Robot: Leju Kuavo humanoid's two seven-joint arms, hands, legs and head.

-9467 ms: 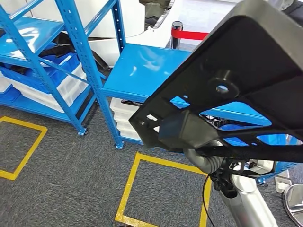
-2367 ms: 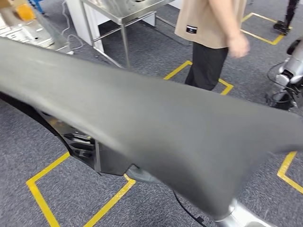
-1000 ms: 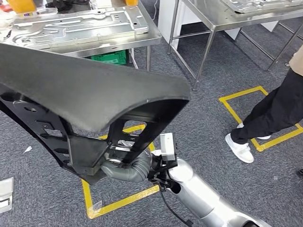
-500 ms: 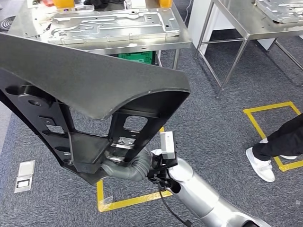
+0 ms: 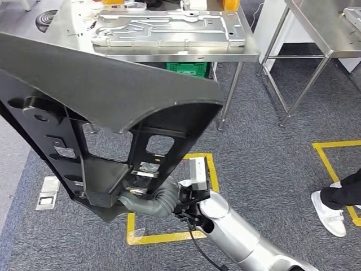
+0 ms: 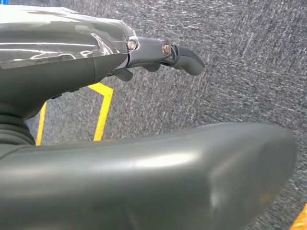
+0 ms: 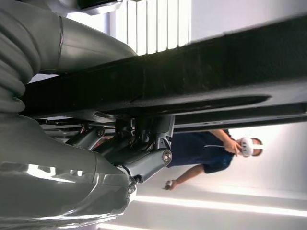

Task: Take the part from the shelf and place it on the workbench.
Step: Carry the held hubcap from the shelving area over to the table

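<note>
Workbench [image 5: 251, 55] swings nearer and squarer as the robot closes in with the part.

The right hand [image 5: 142, 195] grips the black trim panel [image 5: 106, 96] by its ribbed underside, holding it raised in front of the body, probably so its long span clears the floor and bench edge. A metal plate [image 5: 170, 28] already lies on the bench. The left hand [image 6: 163, 52] hangs over carpet, fingers loosely extended, holding nothing.

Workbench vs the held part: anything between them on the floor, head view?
Bare grey carpet and yellow floor tape; no obstacle stands between the workbench and the black part, which the right hand grips from below.
</note>
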